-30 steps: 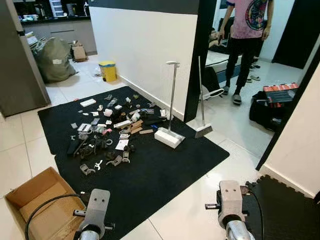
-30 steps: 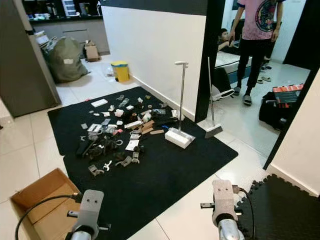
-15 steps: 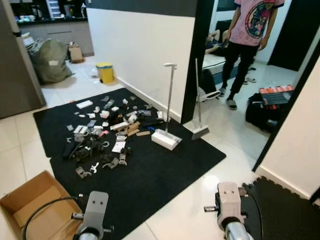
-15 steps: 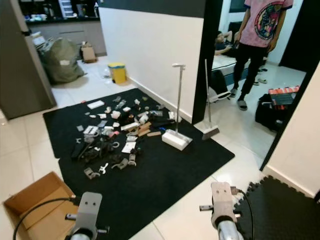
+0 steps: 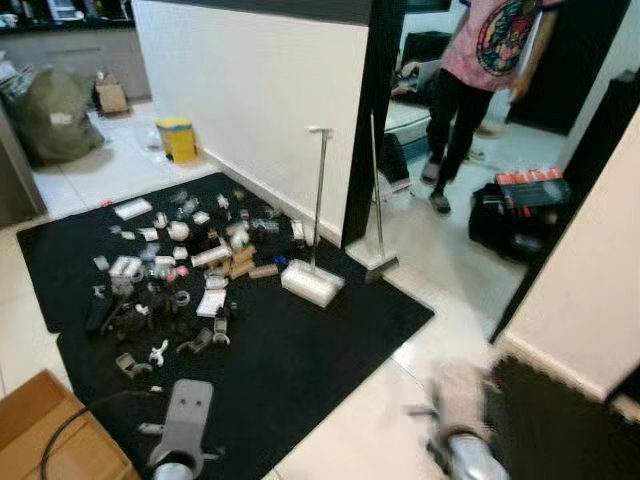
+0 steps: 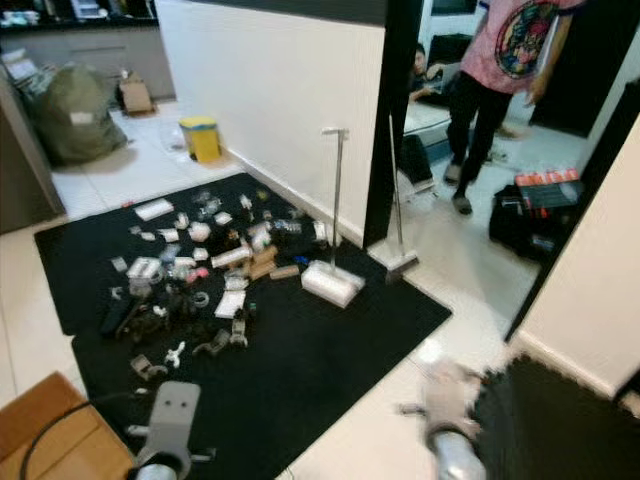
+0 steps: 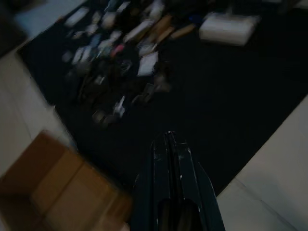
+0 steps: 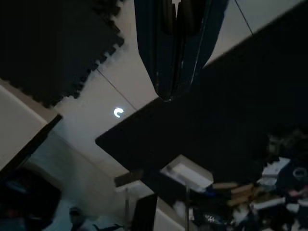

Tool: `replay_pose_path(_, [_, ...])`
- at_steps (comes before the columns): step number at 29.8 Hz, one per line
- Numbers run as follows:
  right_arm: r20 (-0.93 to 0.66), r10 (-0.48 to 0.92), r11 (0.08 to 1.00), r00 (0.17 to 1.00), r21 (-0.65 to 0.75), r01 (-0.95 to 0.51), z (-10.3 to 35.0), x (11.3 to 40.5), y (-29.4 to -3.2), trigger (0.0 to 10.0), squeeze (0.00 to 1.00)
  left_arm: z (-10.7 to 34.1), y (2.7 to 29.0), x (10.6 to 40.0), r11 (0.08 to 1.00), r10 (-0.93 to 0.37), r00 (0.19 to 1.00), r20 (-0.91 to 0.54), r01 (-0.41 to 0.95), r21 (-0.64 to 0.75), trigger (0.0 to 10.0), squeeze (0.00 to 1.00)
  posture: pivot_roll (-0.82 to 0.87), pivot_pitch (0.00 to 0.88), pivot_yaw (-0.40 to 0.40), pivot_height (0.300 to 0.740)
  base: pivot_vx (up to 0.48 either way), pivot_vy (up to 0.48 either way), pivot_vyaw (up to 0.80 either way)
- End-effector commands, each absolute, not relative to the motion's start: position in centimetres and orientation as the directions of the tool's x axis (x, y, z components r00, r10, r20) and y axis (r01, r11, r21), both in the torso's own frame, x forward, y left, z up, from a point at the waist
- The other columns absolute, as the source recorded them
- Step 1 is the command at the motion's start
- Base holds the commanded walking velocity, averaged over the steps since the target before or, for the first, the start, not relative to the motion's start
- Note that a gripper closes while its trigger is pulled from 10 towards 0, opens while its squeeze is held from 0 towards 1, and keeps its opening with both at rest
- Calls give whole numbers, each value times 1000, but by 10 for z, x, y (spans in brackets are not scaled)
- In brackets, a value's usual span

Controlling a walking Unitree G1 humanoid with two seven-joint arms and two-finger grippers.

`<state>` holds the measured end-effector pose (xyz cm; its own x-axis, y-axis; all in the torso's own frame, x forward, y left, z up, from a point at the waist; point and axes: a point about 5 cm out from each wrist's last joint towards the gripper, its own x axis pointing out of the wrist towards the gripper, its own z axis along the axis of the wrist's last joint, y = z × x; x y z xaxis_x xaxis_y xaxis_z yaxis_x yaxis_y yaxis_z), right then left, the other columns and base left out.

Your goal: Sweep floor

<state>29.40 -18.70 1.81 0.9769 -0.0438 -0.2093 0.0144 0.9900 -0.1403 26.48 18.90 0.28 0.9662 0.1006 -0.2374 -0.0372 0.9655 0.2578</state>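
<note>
Left eye view: the upright silver-handled broom (image 5: 375, 190) stands ahead, right of the white dustpan (image 5: 312, 283); the right gripper (image 8: 166, 94), fingers pressed together, seems nearer.

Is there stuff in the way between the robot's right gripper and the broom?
Nothing visible blocks it. Between the right gripper, shut, and the broom leaning at the black pillar lie bare tiles and the corner of the black mat.
</note>
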Motion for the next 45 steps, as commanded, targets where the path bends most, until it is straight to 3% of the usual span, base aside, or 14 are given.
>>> replay_pose_path(1, [-244,-84,987,966,-151,47,11,286,-199,10000,0,-2,187,261,967,101,962,-254,-35,253,10000,0,6,75,6,740,337,0,0])
replay_pose_path(45, [-244,-83,987,966,-152,46,11,287,-197,10000,0,-1,188,262,967,104,962,-253,-39,251,10000,0,7,77,5,740,333,0,0])
